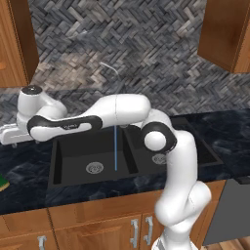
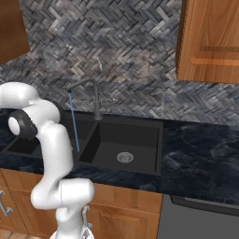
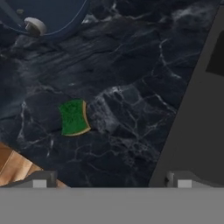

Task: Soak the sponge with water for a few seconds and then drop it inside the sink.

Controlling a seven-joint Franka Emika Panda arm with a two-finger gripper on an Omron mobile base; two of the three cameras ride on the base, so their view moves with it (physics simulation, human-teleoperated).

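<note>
From the left base camera, my arm reaches far left over the counter, past the sink's (image 1: 63,161) left rim. The water (image 1: 115,146) falls thin and straight into the left basin, near its drain. The sponge (image 1: 3,184) sits at the frame's left edge, about nine o'clock — green top, yellow beneath.

From the right base camera, the faucet (image 2: 88,93) arches over the divider, and the dark counter (image 2: 200,149) right of the sink lies open.

From the hand camera, my claw (image 3: 111,181) stands wide apart, gripping nothing. The sponge (image 3: 74,117) lies flat on marbled counter at nine o'clock — bare stone all round it, the sink edge well off at three o'clock.
</note>
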